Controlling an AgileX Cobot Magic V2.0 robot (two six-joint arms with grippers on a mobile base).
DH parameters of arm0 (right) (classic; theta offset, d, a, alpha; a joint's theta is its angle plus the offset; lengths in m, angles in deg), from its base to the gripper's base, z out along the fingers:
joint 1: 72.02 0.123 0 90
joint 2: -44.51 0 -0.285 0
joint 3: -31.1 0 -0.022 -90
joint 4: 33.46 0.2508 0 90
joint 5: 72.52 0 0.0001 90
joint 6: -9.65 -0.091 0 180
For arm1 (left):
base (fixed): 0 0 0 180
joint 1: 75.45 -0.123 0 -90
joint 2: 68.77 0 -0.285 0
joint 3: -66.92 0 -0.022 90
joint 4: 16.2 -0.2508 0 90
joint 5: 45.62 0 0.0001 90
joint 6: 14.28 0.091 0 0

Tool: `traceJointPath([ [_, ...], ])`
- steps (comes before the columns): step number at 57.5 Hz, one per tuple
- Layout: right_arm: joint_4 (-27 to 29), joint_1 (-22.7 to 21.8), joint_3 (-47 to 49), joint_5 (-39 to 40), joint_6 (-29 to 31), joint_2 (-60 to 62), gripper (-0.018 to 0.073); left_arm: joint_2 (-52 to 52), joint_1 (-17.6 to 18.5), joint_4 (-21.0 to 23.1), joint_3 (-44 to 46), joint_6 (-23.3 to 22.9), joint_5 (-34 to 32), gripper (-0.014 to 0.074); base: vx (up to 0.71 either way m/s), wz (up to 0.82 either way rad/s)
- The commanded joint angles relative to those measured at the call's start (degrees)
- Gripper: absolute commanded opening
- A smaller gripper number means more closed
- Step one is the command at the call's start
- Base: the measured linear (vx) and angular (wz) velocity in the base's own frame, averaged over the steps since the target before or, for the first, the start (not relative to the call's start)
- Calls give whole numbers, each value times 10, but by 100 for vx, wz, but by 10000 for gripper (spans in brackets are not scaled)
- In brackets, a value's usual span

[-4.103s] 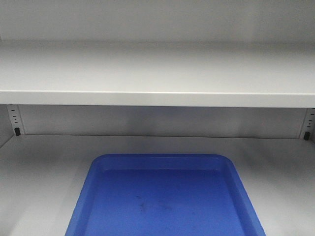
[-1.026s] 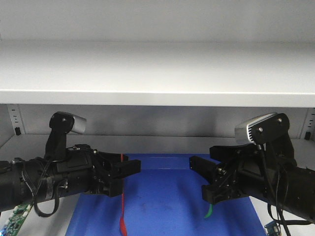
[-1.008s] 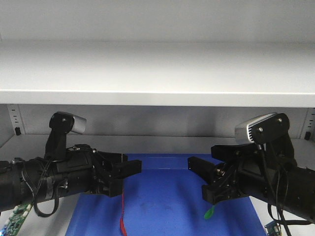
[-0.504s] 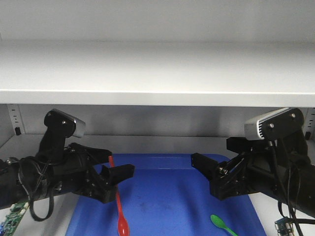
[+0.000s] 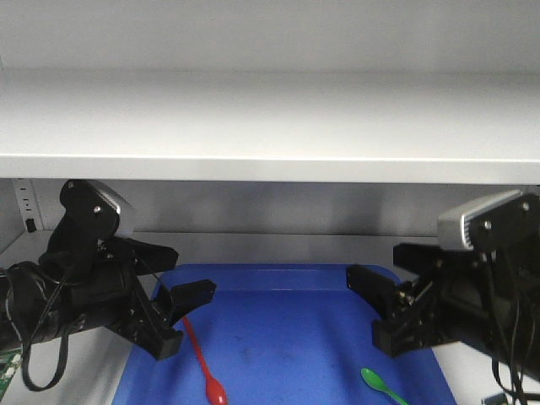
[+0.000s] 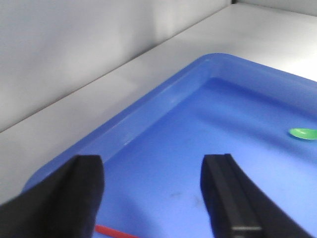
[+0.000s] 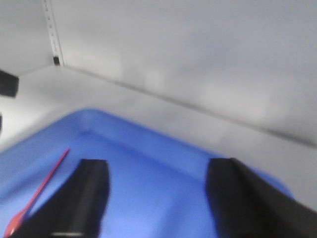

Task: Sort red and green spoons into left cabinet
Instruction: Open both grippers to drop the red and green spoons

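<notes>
Black and spread apart, the jaws of the left gripper hold nothing; in the left wrist view its two fingers frame bare blue plastic with a clear gap between them. The jaws of the right gripper also stand apart and empty, and the right wrist view shows the same wide gap over the tray floor.

Just below and beside the left gripper lies the red spoon, flat on the blue tray, its handle running up toward the gripper and its oval bowl pointing to the near edge. It touches neither finger. In the right wrist view it shows as a thin red line at the lower left; in the left wrist view only a sliver of the handle is seen near the bottom edge.

The green spoon lies on the right part of the same tray, below the right gripper and free of it, well apart from the red one. Only its bowl and a bit of handle show at the bottom of the front view; the left wrist view catches the green bowl at the right edge.

The tray sits on the lower grey shelf of the left cabinet, with an upper shelf above both arms. Perforated peg strips run down the back corners. A silver-faced camera is mounted on top of each wrist.
</notes>
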State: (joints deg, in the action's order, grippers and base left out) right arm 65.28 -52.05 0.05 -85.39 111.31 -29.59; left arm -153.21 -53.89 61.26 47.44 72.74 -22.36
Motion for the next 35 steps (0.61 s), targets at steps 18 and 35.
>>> traceJointPath([
  [18,31,-1,-64,-10,0,79,-10,92,0,17,-55,-4,24,-8,0,0],
  [35,31,-1,-111,-12,-4,169,-4,202,0,23,-139,-6,31,-3,0,0],
])
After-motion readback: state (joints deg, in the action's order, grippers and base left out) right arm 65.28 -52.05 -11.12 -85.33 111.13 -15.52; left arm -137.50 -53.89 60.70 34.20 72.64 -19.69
